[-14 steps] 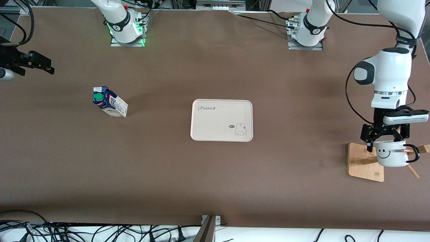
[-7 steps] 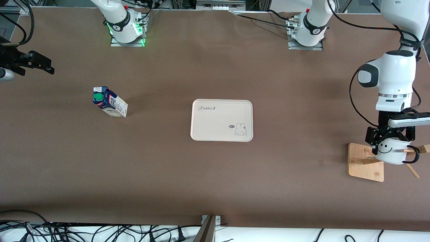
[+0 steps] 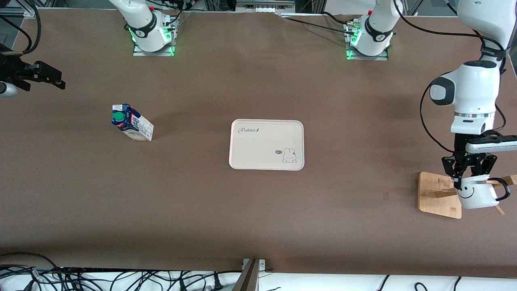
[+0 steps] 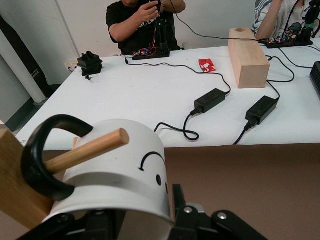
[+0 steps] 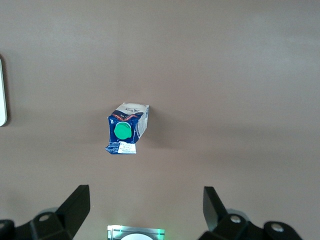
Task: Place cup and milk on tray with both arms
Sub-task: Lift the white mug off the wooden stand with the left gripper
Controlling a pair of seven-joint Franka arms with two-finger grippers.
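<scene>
Left gripper (image 3: pixel 468 178) closes on the cup (image 3: pixel 478 195) on the rack (image 3: pixel 438 196).
Right gripper (image 5: pixel 145 210) waits wide above the milk (image 3: pixel 131 122); tray (image 3: pixel 266 144) mid-worktop.

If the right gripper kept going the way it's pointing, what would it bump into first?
Probably the brown table. The right gripper hangs open, pointing down, with the milk farther ahead, just off its line; depth is hard to judge.

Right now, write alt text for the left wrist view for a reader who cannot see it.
The left end effector is closing on the rim of the cup, a white mug with a smiley face whose black handle hangs on a wooden peg of the rack. Farther off is brown table, then a white bench with cables.
</scene>
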